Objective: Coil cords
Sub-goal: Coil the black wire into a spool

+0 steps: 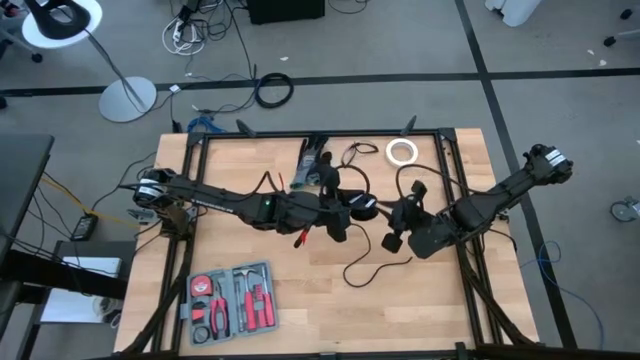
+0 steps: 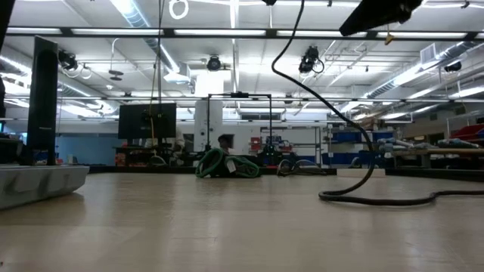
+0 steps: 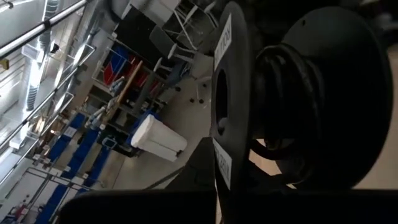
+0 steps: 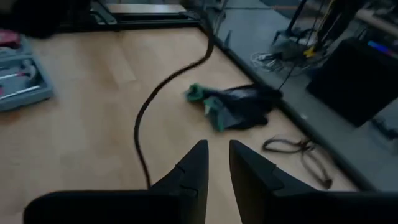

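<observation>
The left gripper [image 1: 352, 207] is clamped on the round cord bundle [image 1: 364, 205], holding it up off the wooden table [image 1: 290, 300] near the middle; in the left wrist view the coiled black windings [image 3: 292, 106] fill the space right in front of that claw. Just beside it the right gripper [image 4: 214, 163] hovers with its fingers slightly apart and nothing between them, while the bundle's loose tail [image 1: 375, 265] drops past it and trails over the tabletop below and ahead of those fingers. A small loose loop [image 1: 352, 153] lies beyond both claws, near the white tape roll [image 1: 402, 151].

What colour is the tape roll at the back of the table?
White; the tape roll shows best in the high view.
</observation>
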{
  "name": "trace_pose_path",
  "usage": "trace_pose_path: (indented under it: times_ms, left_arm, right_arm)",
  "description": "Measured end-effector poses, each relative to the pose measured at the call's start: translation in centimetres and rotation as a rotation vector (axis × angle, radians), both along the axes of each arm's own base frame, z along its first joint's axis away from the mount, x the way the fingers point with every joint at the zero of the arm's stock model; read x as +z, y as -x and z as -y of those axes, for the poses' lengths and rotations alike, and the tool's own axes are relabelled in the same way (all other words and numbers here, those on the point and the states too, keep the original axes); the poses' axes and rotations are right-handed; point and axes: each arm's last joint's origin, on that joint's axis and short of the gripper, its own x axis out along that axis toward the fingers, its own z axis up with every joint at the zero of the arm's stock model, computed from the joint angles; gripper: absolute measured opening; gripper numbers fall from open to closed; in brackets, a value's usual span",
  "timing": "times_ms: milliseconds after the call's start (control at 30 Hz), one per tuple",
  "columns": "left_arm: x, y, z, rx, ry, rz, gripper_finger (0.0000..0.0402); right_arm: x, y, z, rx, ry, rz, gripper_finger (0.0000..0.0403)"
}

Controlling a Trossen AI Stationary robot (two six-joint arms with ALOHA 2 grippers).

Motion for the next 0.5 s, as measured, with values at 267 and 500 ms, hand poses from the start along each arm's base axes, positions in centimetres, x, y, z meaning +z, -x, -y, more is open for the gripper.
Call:
trace_pose_path:
  times_ms: [267, 500]
  left_arm:
    - [0.6, 0.0, 1.0, -0.061, 0.023, 0.063, 0.0000]
    - [0.7, 0.1, 1.6, -0.089, 0.025, 0.078, 0.0000]
  right_arm:
    - [-4.6, 0.2, -1.2, 0.060, -0.148, 0.112, 0.0060]
    - [-8.0, 0.3, -0.9, 0.164, -0.233, 0.201, 0.0067]
